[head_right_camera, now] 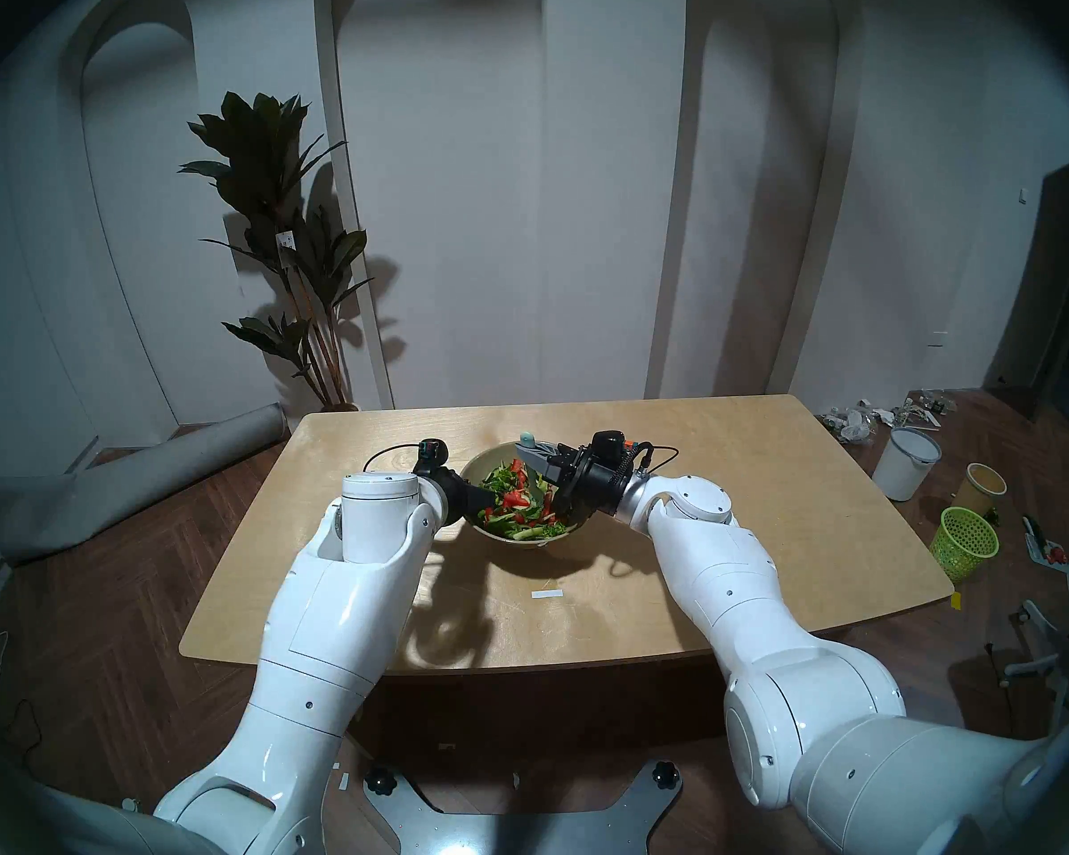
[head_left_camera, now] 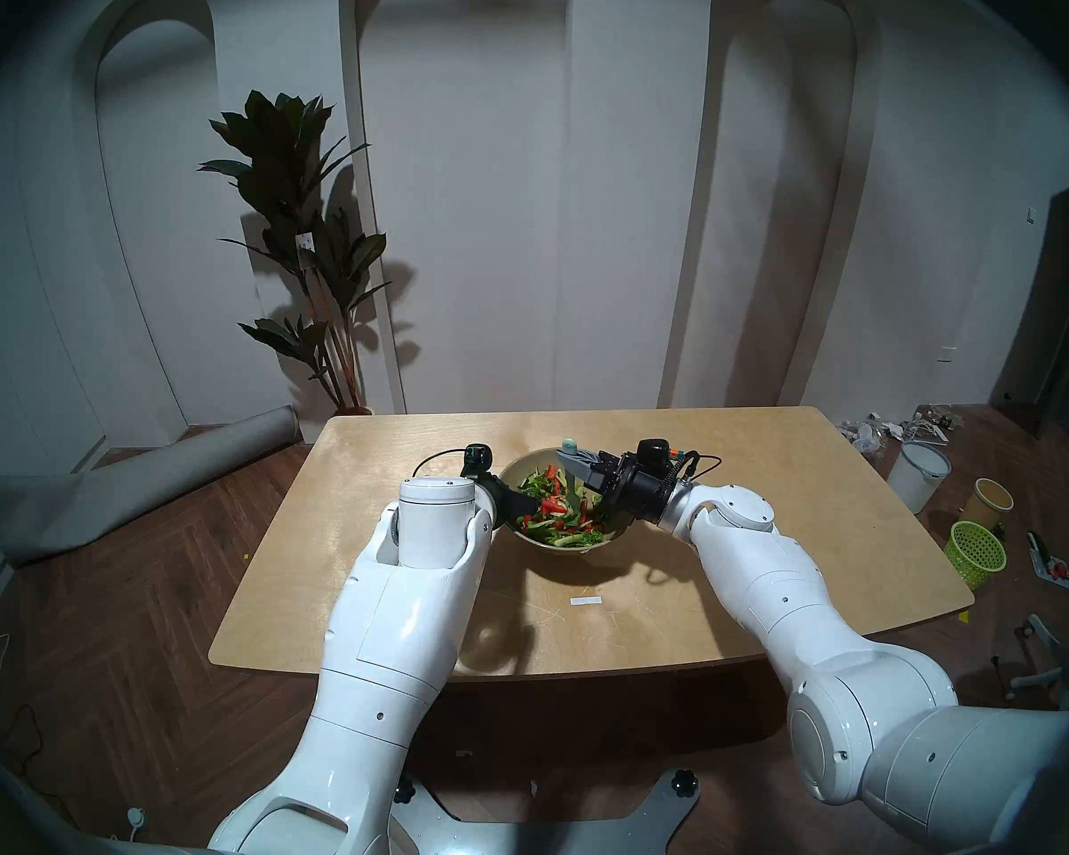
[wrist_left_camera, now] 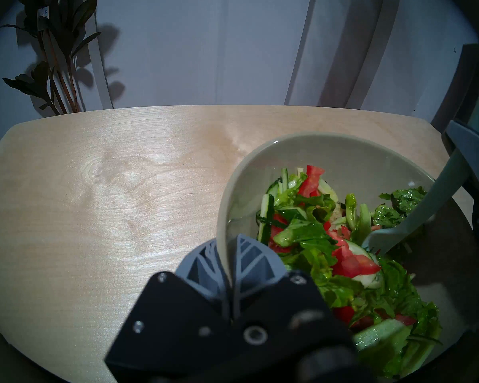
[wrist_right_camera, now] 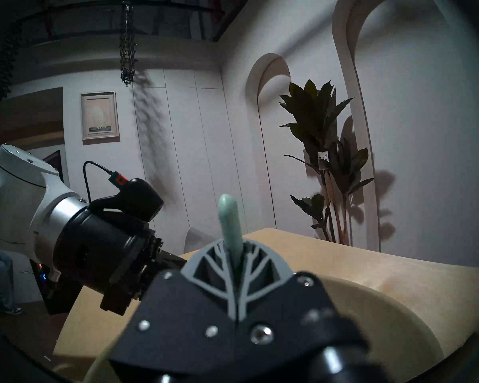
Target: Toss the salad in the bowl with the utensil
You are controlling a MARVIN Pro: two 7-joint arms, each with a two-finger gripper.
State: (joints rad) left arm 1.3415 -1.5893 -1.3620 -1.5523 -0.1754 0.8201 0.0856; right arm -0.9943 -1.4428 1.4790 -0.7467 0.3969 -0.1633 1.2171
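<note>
The olive-beige bowl (head_left_camera: 558, 548) (head_right_camera: 518, 543) stands at the table's middle, full of salad (head_left_camera: 549, 506) (wrist_left_camera: 315, 236) of green leaves, red tomato pieces and pale strips. My left gripper (head_left_camera: 523, 509) (wrist_left_camera: 225, 263) is shut on the bowl's left rim (wrist_left_camera: 315, 137), one finger inside and one outside. Over the bowl's far right side, my right gripper (head_left_camera: 572, 463) (wrist_right_camera: 237, 254) is shut on the mint-green fork (head_left_camera: 568, 446) (wrist_right_camera: 229, 222). The fork stands nearly upright, handle end up. Its tines (wrist_left_camera: 374, 240) reach down into the salad.
The wooden table (head_left_camera: 396, 453) bears a small white strip (head_left_camera: 584, 601) in front of the bowl. On the floor to the right stand a white bucket (head_left_camera: 917, 474), a yellow cup (head_left_camera: 988, 499) and a lime mesh basket (head_left_camera: 976, 551). A plant (head_left_camera: 310, 243) and a rolled mat (head_left_camera: 143, 490) are at the left.
</note>
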